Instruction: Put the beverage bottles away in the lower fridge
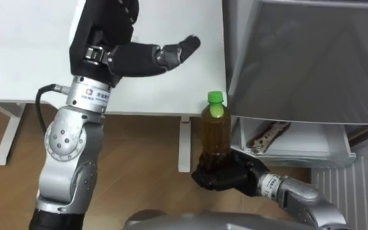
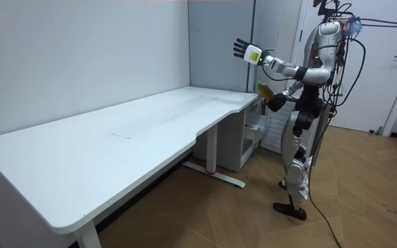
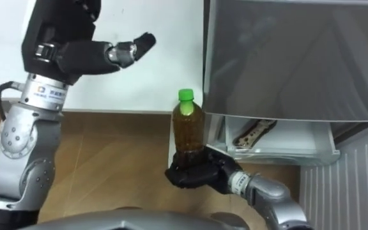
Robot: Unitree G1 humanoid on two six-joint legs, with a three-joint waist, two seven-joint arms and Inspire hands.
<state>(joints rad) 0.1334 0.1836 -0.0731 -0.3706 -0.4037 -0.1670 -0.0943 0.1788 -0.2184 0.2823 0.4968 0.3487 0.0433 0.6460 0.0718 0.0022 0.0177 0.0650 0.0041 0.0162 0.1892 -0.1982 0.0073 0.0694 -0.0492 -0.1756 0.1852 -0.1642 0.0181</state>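
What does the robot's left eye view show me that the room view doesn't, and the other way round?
Left eye view, close up: the green cap on the bottle, the right hand curled round its base, a white shelf holding a brownish packet. Room view, from afar: the whole robot standing on wooden floor at the far end of the long white table, a white door beyond it. Both: the bottle held upright, the left hand raised with fingers open.

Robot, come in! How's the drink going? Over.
Right hand shut on bottle, upright, beside fridge. Left hand open, raised over table. Nothing seen in the way.
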